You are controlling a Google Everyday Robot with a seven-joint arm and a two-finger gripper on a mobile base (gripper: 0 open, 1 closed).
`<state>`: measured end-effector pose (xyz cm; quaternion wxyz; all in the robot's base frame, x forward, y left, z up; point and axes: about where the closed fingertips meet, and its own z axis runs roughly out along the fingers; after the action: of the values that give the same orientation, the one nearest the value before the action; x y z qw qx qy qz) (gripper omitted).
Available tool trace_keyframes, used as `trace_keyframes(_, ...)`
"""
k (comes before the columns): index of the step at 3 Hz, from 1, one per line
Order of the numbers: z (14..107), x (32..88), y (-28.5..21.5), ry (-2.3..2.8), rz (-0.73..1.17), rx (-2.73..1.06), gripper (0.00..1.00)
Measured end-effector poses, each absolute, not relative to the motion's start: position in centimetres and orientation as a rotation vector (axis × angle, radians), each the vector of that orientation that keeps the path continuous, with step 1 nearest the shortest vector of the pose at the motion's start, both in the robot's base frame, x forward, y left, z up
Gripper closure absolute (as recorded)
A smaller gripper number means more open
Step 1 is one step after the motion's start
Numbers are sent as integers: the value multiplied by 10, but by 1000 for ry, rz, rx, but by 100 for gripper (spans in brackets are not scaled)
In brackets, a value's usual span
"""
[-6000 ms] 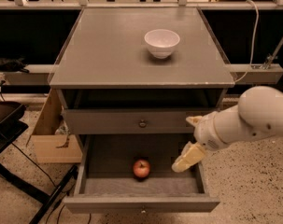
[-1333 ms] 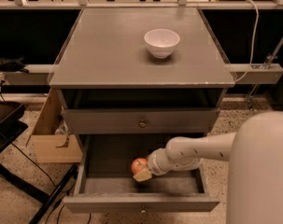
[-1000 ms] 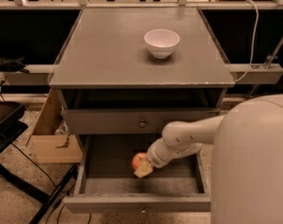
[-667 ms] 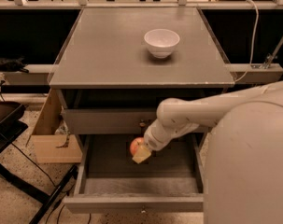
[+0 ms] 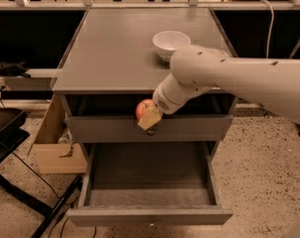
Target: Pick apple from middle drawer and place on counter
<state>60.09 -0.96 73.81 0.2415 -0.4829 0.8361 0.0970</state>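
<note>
Pincer (image 5: 147, 115) under the counter (image 5: 115, 48) edge half covers the apple (image 5: 142, 107).

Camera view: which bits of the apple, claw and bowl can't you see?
- apple: lower right side hidden behind the gripper.
- gripper, up in front of the upper drawer front: one tan finger shows; the other is behind the apple.
- white bowl: near right rim covered by the arm.
- arm: cut off by the right edge.
</note>
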Motion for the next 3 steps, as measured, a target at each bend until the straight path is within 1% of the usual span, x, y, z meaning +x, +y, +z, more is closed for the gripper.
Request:
trace_keyframes(2, 820, 613, -7, 2215, 174, -1273, 100)
trace_keyframes(3, 854, 631, -6, 2151, 151, -1205, 100)
